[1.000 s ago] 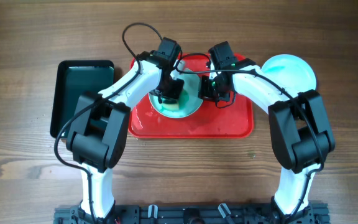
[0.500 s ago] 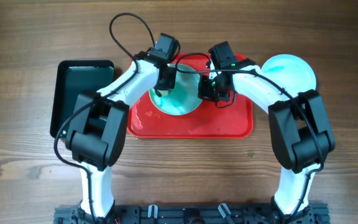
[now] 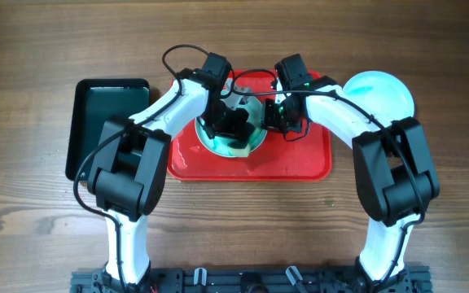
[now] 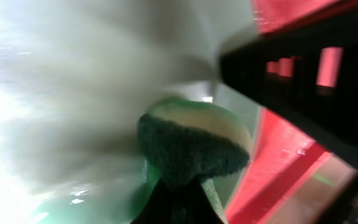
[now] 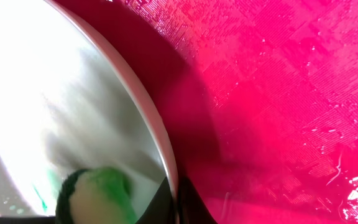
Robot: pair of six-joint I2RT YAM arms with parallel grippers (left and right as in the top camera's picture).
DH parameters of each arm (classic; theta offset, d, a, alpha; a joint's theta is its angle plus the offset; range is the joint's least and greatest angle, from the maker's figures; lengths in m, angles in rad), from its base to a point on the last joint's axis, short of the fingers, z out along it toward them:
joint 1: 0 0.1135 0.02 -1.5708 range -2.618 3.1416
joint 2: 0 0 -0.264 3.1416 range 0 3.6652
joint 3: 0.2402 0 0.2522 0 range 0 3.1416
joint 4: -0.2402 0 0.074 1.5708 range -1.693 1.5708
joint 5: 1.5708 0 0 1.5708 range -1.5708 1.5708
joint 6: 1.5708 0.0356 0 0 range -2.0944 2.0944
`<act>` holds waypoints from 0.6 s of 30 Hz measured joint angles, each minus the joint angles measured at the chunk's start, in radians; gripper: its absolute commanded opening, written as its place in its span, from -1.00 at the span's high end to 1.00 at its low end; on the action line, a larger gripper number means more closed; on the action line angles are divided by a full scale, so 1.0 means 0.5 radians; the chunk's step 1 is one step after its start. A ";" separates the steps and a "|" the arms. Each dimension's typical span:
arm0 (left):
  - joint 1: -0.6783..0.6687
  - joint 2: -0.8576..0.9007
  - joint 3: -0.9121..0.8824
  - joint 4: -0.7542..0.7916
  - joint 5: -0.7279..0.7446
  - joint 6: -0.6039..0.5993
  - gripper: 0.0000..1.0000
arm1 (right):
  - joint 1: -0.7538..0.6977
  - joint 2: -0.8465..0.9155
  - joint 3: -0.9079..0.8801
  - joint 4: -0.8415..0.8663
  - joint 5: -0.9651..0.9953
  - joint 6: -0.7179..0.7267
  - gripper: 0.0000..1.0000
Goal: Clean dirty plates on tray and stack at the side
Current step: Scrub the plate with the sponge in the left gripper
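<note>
Over on the far left sits the green tray (image 3: 104, 114), bare and well apart from the work. Next comes the left gripper (image 3: 231, 126), down over the middle of the red tray (image 3: 300, 163) and clamped on the sponge (image 4: 191, 146). The left wrist view shows the sponge's dark scrub face up in the fingers, pale foam side towards the plate. That plate lies directly under the sponge, in the left-centre of the red tray, with a teal-green smear showing at its near edge from overhead.

What matters next is the plate's right rim. The right gripper (image 3: 286, 120) is just beside the sponge on that side, and its wrist view shows two dark fingertips closing from either side of the rim, so I take it to be pinching the plate there. A shadow under that rim suggests the edge is tipped up off the tray. From the sponge, then, the unwiped area runs left and towards the near edge, away from the holding fingers. The left arm is the one placed to scrub.

Farthest right, a turquoise plate (image 3: 379, 94) rests on the table beside the red tray, where I'd guess the stack goes.
</note>
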State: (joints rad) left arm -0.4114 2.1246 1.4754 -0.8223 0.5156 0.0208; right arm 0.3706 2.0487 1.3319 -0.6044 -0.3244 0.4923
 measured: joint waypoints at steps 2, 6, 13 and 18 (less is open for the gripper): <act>-0.002 0.000 0.000 0.008 -0.164 -0.053 0.92 | 0.000 0.000 0.000 0.000 -0.001 0.000 0.91; -0.033 -0.032 0.022 0.030 -0.604 -0.349 0.92 | 0.008 0.002 0.000 0.009 -0.001 0.001 0.91; -0.041 -0.046 0.033 0.060 -1.565 -1.012 0.92 | 0.008 0.002 0.000 0.016 -0.011 0.002 0.91; -0.056 -0.041 0.021 0.109 -1.662 -1.180 0.92 | 0.018 0.002 0.000 0.027 -0.031 0.002 0.91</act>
State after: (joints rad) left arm -0.4393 2.1040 1.4860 -0.7677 -0.3157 -0.5694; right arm 0.3798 2.0499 1.3319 -0.5911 -0.3397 0.4931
